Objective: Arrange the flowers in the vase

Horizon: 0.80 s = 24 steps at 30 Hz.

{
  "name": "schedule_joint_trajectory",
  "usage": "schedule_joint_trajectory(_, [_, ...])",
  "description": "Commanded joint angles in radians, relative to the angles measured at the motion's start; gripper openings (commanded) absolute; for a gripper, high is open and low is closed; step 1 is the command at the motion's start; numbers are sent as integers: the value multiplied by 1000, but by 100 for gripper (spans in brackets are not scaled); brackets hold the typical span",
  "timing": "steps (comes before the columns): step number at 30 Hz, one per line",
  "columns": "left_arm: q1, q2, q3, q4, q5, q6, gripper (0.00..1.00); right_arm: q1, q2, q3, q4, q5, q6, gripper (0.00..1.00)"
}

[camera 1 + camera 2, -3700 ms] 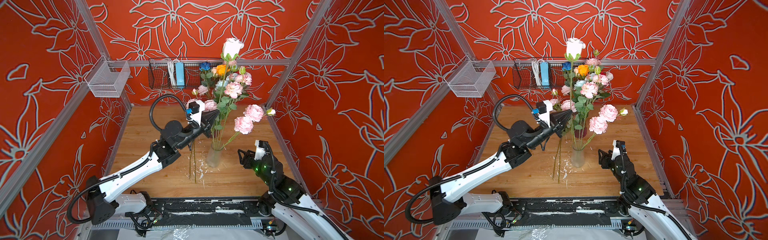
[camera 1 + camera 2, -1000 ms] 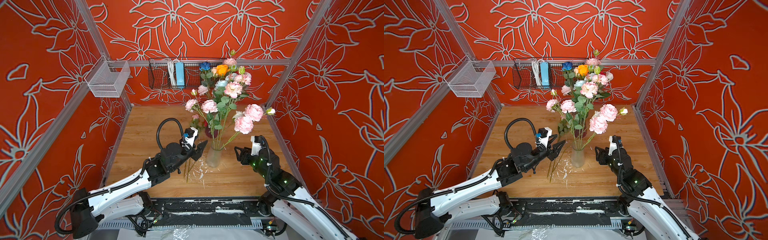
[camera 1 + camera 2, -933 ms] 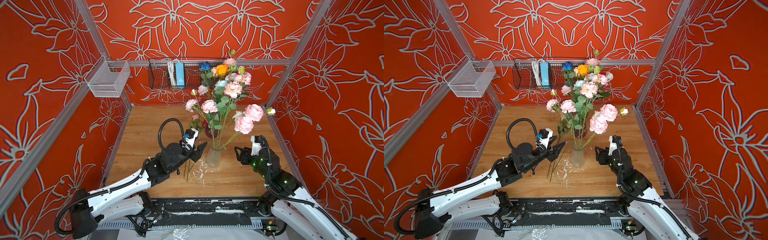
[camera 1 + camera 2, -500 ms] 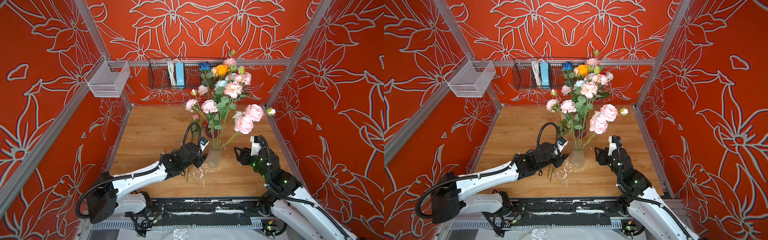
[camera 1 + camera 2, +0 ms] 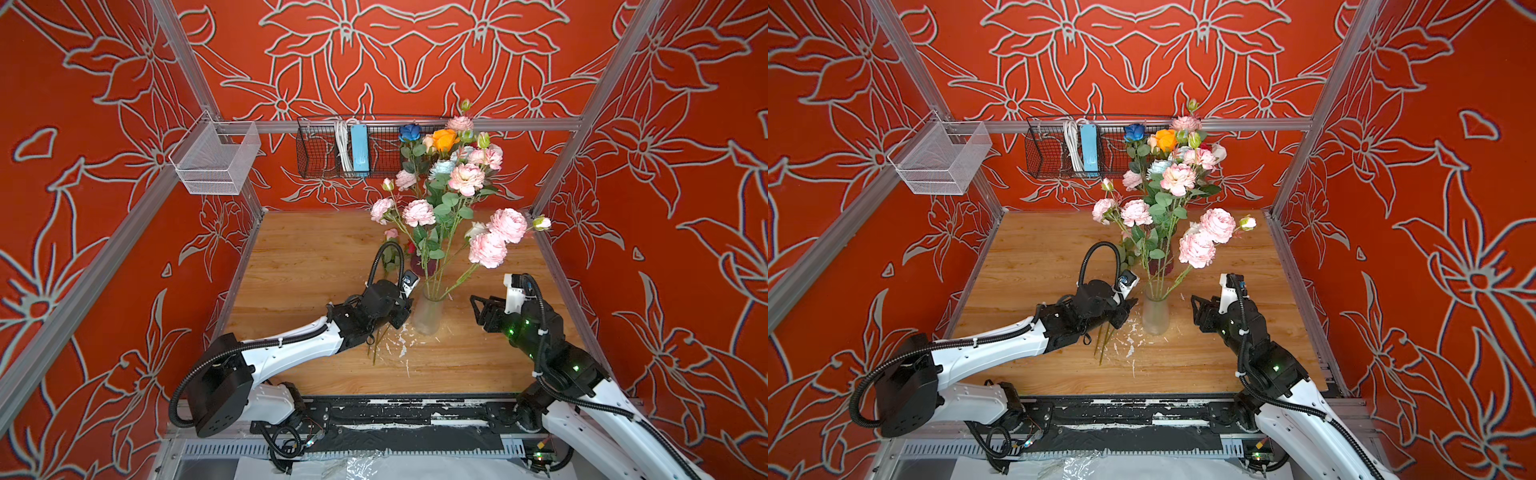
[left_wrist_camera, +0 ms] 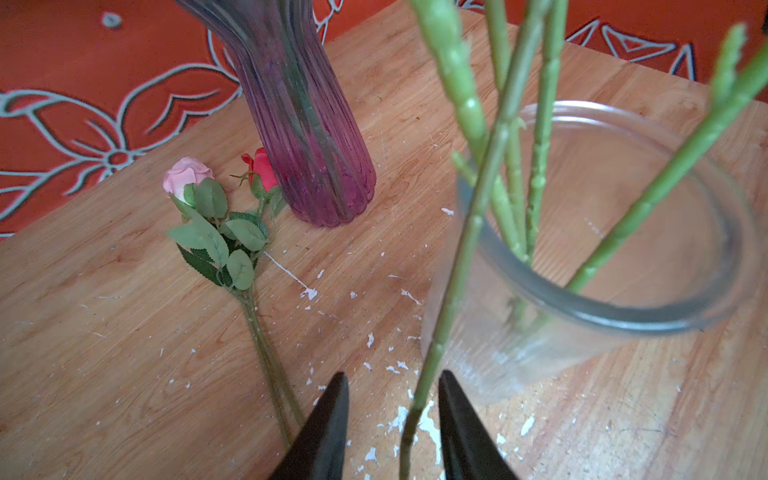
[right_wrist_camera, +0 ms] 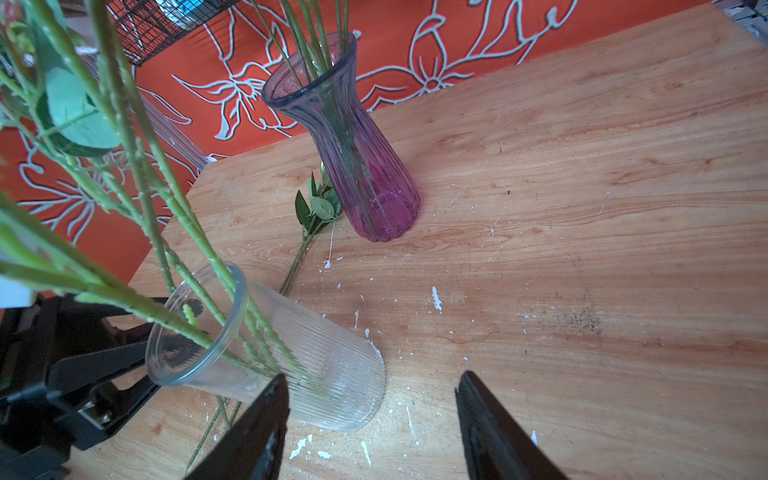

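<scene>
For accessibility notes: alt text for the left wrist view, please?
The left gripper, jaws apart, straddles a green stem leaning past the clear vase; a purple vase stands behind, a pink rosebud and a red rosebud lying beside it on the wooden table.

— Where do we see the vase point(image 5: 427, 316)?
— Upright on the table point(image 5: 316, 266), nearer its front edge than its back and about midway between the side edges, with the pink flowers point(image 5: 486, 249) fanning out of it.
— And the arms?
— We see the left gripper point(image 5: 402, 318) just beside it, above loose stems point(image 5: 377, 349) lying on the wood. The right gripper point(image 5: 477, 309) is near its other side, jaws apart and empty.
</scene>
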Motion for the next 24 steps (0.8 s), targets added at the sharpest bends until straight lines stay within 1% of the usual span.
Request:
schedule_joint_trajectory(1, [3,20,1,48,30,19,36,-6,-3,30,-8,12,-3,65])
schedule_joint_trajectory(3, [5,27,9,53,28,18,31,-6,-1,30,-10,13,-2,65])
schedule_joint_trajectory(6, [4,22,17,48,26,23,15,-6,-3,28,-10,11,-3,65])
schedule_joint_trajectory(8, [3,5,14,46,29,21,8,-6,-6,31,-14,15,-3,66])
schedule_joint_trajectory(11, [4,-31,9,36,39,22,0,-6,-15,25,-9,16,-1,65])
schedule_joint_trajectory(19, [4,-158,-13,-4,66,10,0,-6,-13,25,-9,21,-3,65])
schedule_joint_trajectory(24, [2,-237,-18,-55,107,15,0,-7,-3,27,-4,25,-2,65])
